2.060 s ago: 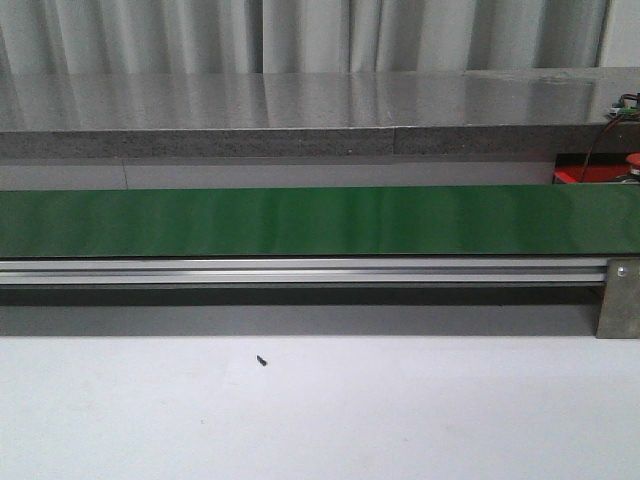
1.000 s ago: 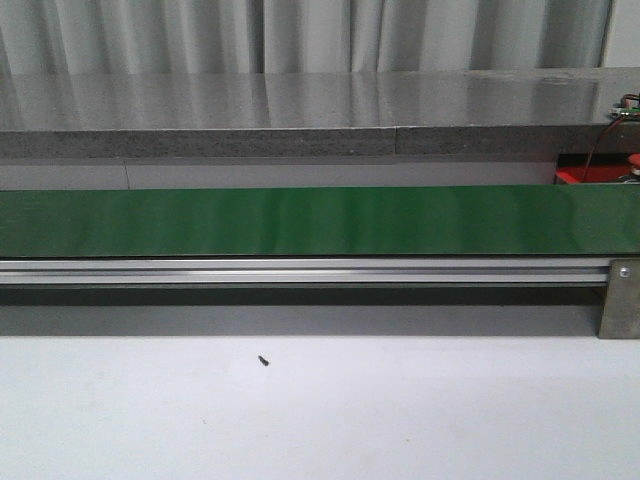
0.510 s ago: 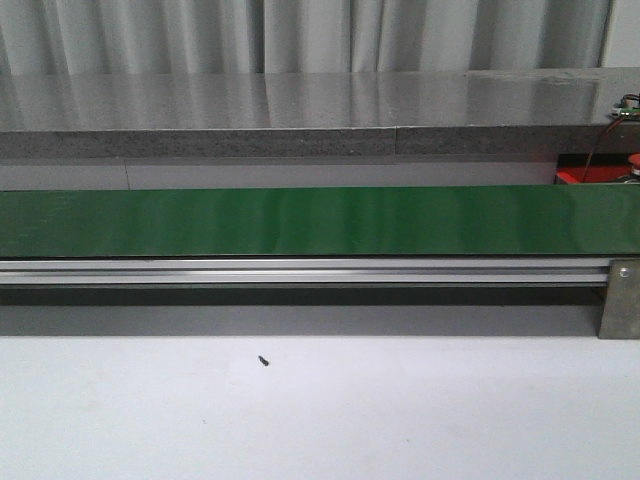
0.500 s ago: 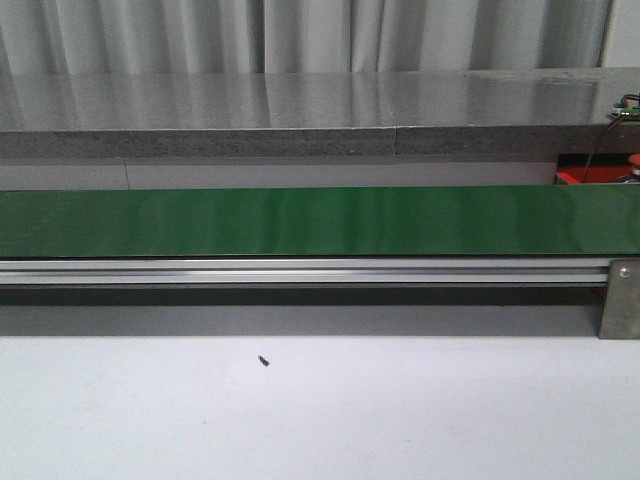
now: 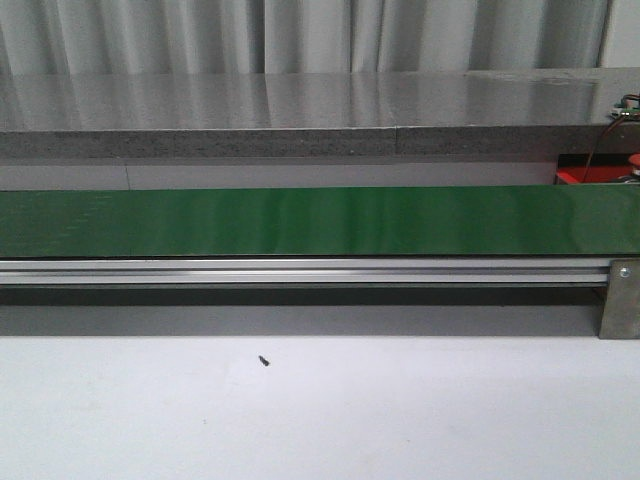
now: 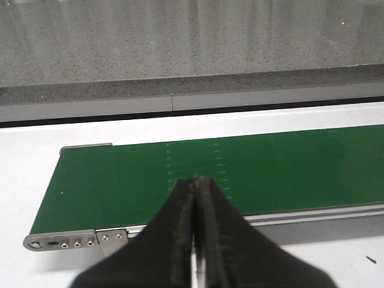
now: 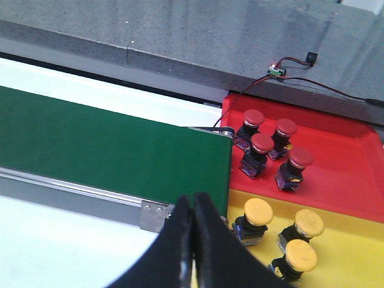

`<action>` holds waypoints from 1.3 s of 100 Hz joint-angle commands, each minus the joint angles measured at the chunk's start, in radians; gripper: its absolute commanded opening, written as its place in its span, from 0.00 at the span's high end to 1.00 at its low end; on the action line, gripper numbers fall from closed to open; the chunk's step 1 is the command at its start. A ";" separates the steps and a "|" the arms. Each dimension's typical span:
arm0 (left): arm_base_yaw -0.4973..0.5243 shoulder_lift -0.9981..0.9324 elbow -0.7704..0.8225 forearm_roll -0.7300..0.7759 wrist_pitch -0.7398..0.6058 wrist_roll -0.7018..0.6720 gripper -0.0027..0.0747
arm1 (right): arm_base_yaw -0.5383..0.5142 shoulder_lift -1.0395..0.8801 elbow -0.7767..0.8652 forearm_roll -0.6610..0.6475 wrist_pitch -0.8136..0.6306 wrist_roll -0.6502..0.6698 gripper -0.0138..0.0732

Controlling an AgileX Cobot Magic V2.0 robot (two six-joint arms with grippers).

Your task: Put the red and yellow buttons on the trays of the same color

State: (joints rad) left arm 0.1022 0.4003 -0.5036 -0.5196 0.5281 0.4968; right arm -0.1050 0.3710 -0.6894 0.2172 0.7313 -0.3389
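Staying unchanged, green belt (image 5: 320,220) lies bare; left claw (image 6: 195,180) and right claw (image 7: 192,201) closed, empty.

This looks like a robotics test lab or automation workshop set up as a small sorting line. A long green conveyor belt (image 5: 320,221) on an aluminium rail (image 5: 300,271) with a bolted metal bracket (image 5: 620,298) runs across a plain white worktop (image 5: 320,410), with a speckled grey stone ledge (image 5: 300,115) and pale pleated curtains (image 5: 300,35) behind it. At the belt's end sit a red tray (image 7: 336,150) and a yellow tray (image 7: 348,210) holding industrial push buttons, and a small circuit board (image 7: 277,70) with loose red and black wires lies on the ledge, all pointing to an engineering bench rather than a home or shop.
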 commanded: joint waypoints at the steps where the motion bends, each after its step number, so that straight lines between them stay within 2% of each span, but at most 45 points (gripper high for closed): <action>1: -0.007 0.008 -0.028 -0.029 -0.078 -0.002 0.99 | 0.001 0.007 -0.025 0.009 -0.069 0.002 0.95; 23: -0.007 0.008 -0.028 -0.029 -0.078 -0.002 0.99 | 0.017 0.007 -0.018 0.009 -0.083 0.002 0.95; 38: -0.007 0.008 -0.028 -0.029 -0.078 -0.002 0.99 | 0.044 -0.005 0.054 0.020 -0.195 0.027 0.95; 60: -0.007 0.008 -0.028 -0.029 -0.078 -0.002 0.99 | 0.106 -0.127 0.207 -0.207 -0.310 0.286 0.95; 70: -0.007 0.008 -0.028 -0.029 -0.078 -0.002 0.99 | 0.133 -0.185 0.299 -0.275 -0.385 0.360 0.95; 98: -0.007 0.008 -0.028 -0.029 -0.078 -0.002 0.99 | 0.195 -0.303 0.554 -0.282 -0.582 0.365 0.95; 130: -0.007 0.008 -0.028 -0.029 -0.078 -0.002 0.99 | 0.197 -0.400 0.680 -0.282 -0.625 0.366 0.95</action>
State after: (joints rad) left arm 0.1022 0.4003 -0.5036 -0.5196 0.5281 0.4968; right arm 0.0916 -0.0085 -0.0033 -0.0488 0.2040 0.0236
